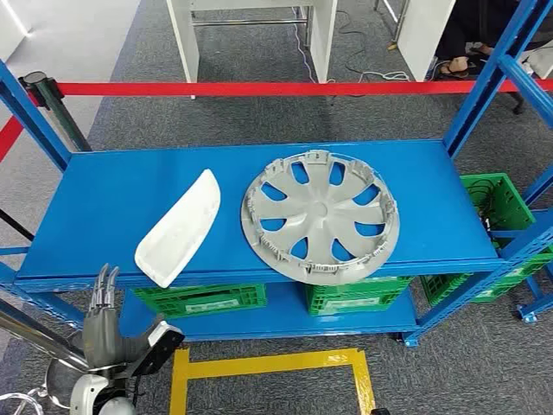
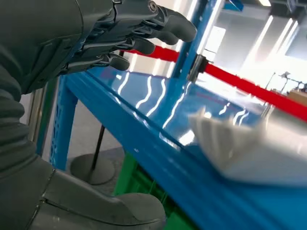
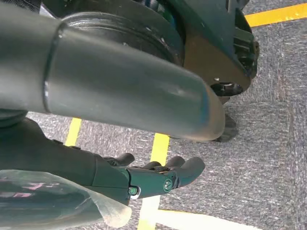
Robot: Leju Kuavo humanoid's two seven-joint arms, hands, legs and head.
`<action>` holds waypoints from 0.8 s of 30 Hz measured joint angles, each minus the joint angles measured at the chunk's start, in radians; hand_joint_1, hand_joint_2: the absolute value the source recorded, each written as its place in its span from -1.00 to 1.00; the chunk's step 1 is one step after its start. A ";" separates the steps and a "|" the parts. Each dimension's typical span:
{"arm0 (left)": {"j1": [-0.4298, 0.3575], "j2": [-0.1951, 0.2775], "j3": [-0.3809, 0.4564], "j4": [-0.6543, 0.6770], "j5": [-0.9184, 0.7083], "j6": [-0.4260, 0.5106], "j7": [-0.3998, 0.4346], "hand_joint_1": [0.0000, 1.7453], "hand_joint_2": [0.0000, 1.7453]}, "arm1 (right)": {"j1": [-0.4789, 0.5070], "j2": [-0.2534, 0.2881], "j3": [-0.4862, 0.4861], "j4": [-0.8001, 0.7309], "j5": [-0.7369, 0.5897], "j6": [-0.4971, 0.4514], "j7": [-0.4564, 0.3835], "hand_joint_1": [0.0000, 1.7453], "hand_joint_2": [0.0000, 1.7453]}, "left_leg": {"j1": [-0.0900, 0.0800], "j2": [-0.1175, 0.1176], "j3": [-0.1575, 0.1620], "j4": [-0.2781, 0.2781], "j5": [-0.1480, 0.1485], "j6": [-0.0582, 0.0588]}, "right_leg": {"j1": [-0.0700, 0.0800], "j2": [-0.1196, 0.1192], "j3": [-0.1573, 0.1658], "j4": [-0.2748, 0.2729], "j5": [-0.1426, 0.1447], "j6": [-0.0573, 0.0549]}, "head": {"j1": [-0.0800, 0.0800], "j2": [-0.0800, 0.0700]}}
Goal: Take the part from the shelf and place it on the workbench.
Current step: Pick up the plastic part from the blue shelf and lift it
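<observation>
A white elongated plastic part lies on the blue shelf board, its near end at the front edge; the left wrist view shows the white part close up. Right of it lies a grey wheel cover. My left hand is raised below and left of the white part, short of the shelf edge, fingers apart and holding nothing; the left hand hovers just off the shelf lip. My right hand hangs down over the grey carpet, fingers extended and empty.
Blue shelf uprights stand at both ends. Green crates sit on the lower board and another green crate at the right. A red barrier tape runs behind the shelf. Yellow floor tape marks the carpet in front.
</observation>
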 joint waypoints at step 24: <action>-0.143 0.039 -0.057 0.142 -0.188 0.000 0.120 -1.00 1.00 | -0.003 -0.016 0.037 0.000 0.023 0.016 0.009 -1.00 -1.00 | 0.000 0.000 0.000 0.000 0.000 0.000 | 0.000 0.000 0.000 0.000 0.000 0.000 | 0.000 0.000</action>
